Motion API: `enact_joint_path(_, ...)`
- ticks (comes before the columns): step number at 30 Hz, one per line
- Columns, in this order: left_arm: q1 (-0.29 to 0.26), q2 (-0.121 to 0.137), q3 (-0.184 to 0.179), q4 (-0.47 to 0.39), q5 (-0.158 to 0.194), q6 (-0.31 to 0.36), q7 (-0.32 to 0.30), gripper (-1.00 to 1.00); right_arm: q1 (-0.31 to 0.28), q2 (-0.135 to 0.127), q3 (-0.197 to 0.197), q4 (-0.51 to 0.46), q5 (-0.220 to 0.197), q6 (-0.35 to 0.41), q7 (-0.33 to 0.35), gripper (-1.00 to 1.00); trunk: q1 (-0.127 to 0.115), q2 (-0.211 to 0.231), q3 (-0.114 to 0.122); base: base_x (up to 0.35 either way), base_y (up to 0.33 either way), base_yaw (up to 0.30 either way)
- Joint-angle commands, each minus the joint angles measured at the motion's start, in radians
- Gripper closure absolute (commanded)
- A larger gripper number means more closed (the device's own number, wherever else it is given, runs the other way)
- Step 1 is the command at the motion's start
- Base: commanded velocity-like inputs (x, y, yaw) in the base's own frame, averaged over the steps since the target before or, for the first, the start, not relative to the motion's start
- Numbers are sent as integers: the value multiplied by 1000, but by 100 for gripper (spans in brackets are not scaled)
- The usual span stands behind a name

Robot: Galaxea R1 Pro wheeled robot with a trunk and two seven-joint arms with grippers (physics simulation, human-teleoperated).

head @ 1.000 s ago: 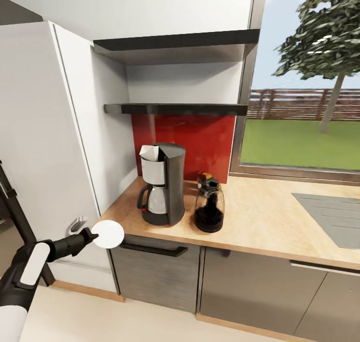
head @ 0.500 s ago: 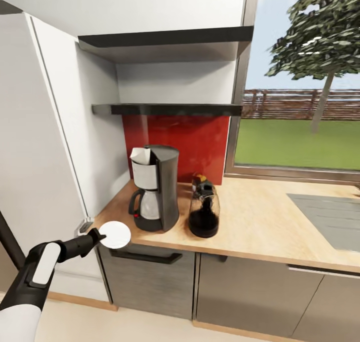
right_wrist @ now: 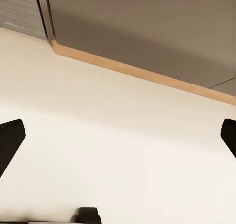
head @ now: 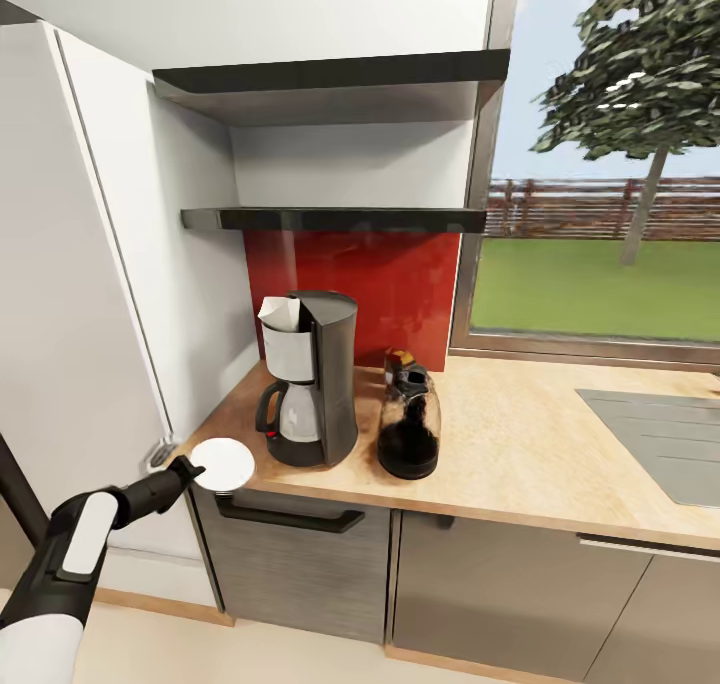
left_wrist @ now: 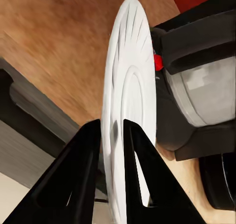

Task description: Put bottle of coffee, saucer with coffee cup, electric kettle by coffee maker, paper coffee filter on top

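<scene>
The black coffee maker [head: 308, 379] stands at the left end of the wooden countertop [head: 520, 454], with a white paper filter [head: 279, 313] on its top. Right beside it is a dark glass electric kettle [head: 408, 429]. A small bottle with an orange top [head: 396, 356] is half hidden behind the kettle. My left gripper [head: 190, 468] is shut on the rim of the white saucer [head: 224, 463], holding it at the counter's front left corner. In the left wrist view the saucer [left_wrist: 129, 130] stands edge-on between the fingers [left_wrist: 83, 177], close to the coffee maker [left_wrist: 196, 81]. My right gripper [right_wrist: 118, 135] hangs open over the floor.
A tall white cabinet [head: 80, 294] flanks the counter's left end. Two dark shelves [head: 330, 218] sit above the red backsplash. A sink [head: 660, 429] is set into the counter at right, below a window. Grey drawers with a black handle [head: 290, 516] are under the counter.
The head view has shifted slightly. My left gripper has carried the saucer closer to the counter's front left corner, nearer the coffee maker.
</scene>
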Motion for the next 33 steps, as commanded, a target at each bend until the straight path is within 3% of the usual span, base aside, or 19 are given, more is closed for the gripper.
enact_joint_path(1, 0, -8, 5, 3, -6, -21, -3, 100, -1, 0, 6, 1, 1, -1, -8, -100, 0, -2, -2, 0, 0, 0)
enact_joint_path(8, 0, -62, 9, 11, -7, -120, 23, 100, -1, 0, 7, 1, 1, -1, -8, -100, 0, -2, -2, 93, 0, 0)
enact_joint_path(14, 1, -61, 10, 11, -7, -134, 42, 100, -1, 0, 7, 1, 1, -1, -8, -100, 0, -2, -2, 106, 0, 0)
enact_joint_path(19, 1, -58, 40, 11, -10, -136, 44, 100, -1, 0, 7, 1, 1, -1, -8, -100, 0, -2, -2, 13, 0, 0)
enact_joint_path(33, 1, -57, 46, 12, -16, -139, 45, 100, -1, 0, 7, 1, 1, -1, -8, -100, 0, -2, -2, 138, 0, 0)
